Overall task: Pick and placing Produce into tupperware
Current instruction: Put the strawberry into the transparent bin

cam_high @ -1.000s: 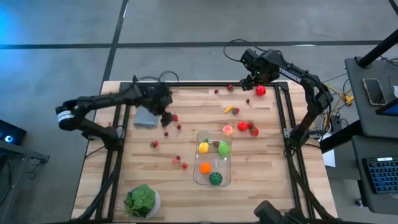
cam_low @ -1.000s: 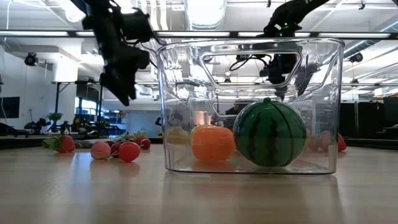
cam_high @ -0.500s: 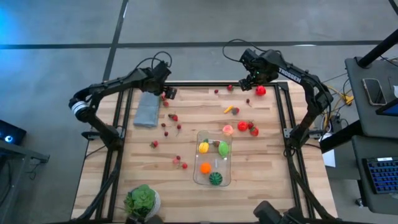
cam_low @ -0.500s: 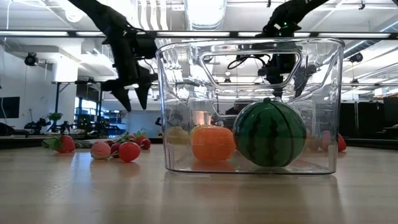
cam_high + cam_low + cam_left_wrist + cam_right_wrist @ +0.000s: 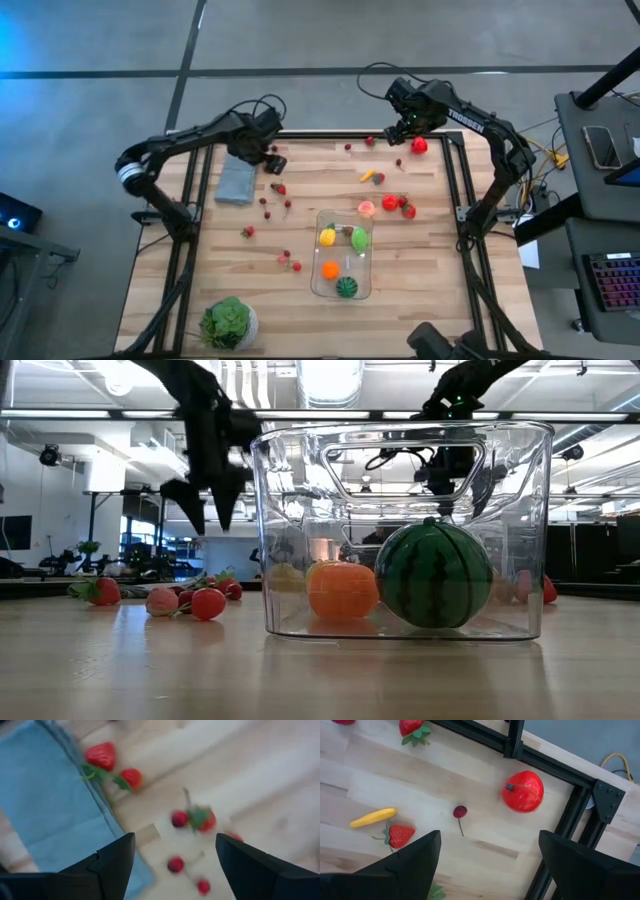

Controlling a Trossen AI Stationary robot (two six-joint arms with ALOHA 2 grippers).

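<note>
The clear tupperware stands near the middle of the table and holds a yellow piece, a green piece, an orange piece and a striped green ball. Small red berries lie scattered beside the grey-blue cloth. Pink, red and yellow pieces lie beyond the tupperware. My left gripper hovers open over the berries at the cloth's far corner. My right gripper hangs open near the far right corner, beside a red round fruit.
A leafy plant in a white pot stands at the near left corner. A black frame runs along the table's edges. Under my right gripper lie a cherry, a strawberry and a yellow piece. More berries lie left of the tupperware.
My left gripper has swung from the berries beside the cloth toward the table's far edge, then come back slightly toward the cloth's far corner, turning as it went. The right arm and the produce have stayed put.
</note>
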